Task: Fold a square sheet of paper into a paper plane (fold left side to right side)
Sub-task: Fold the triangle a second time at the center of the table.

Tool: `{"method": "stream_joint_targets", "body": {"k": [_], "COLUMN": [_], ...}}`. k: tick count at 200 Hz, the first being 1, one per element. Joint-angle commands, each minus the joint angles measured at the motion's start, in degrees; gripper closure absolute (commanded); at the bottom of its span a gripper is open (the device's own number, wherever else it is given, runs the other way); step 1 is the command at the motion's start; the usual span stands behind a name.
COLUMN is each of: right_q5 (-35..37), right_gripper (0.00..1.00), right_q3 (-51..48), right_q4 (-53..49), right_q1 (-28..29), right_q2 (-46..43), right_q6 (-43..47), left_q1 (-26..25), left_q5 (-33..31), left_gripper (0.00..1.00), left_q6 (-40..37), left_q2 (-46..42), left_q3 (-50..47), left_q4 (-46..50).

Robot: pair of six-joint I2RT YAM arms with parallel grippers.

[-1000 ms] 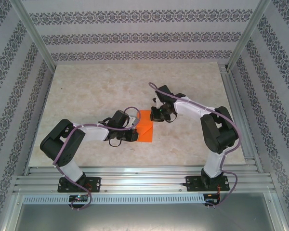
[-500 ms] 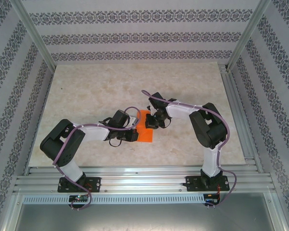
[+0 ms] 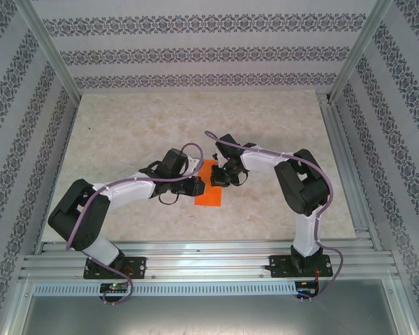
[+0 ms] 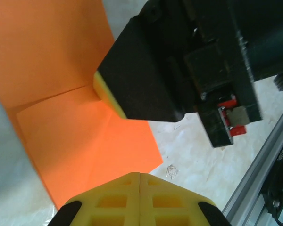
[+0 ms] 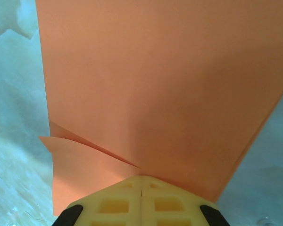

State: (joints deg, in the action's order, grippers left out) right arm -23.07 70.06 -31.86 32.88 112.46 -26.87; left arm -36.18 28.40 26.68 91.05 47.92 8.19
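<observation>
The square sheet of paper is bright orange and lies partly folded on the marbled table between the two arms. My left gripper is shut, and its yellow fingertips hang above the sheet's near edge with nothing between them. My right gripper is shut on the paper; in the right wrist view a raised layer of the sheet runs into the closed tips. The right gripper's black finger with its yellow pad meets the paper at a crease.
Aluminium rails run along the near table edge, and one shows at the lower right of the left wrist view. Patterned walls and metal posts enclose the table. A tiny clear scrap lies beside the paper.
The right gripper moved left with the paper's edge, then held still. The left arm lifted its shut gripper above the paper.
</observation>
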Motion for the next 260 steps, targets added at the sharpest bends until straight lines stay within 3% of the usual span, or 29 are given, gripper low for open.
{"method": "stream_joint_targets", "body": {"k": [1,61,90,260], "right_q5": [3.0,3.2,3.2,4.6], "right_gripper": [0.95,0.95,0.95,0.95], "right_q3": [-1.3,-1.6,-1.4,-0.3], "right_q4": [-2.3,-2.5,-2.9,-4.8], "right_q1": [0.1,0.2,0.2,0.2], "right_q2": [1.8,2.0,2.1,2.5], "right_q6": [1.3,1.5,1.7,2.7], "left_q1": [-0.6,-0.7,-0.7,-0.1], "left_q5": [2.8,6.3,4.7,-1.3], "left_gripper": [0.94,0.95,0.95,0.95], "left_q6": [1.0,1.6,1.0,6.3], "left_q2": [3.6,12.2,13.6,-0.4], "left_q3": [0.9,3.5,3.6,-17.4], "left_q4": [-2.1,-7.4,-5.8,-6.7]}}
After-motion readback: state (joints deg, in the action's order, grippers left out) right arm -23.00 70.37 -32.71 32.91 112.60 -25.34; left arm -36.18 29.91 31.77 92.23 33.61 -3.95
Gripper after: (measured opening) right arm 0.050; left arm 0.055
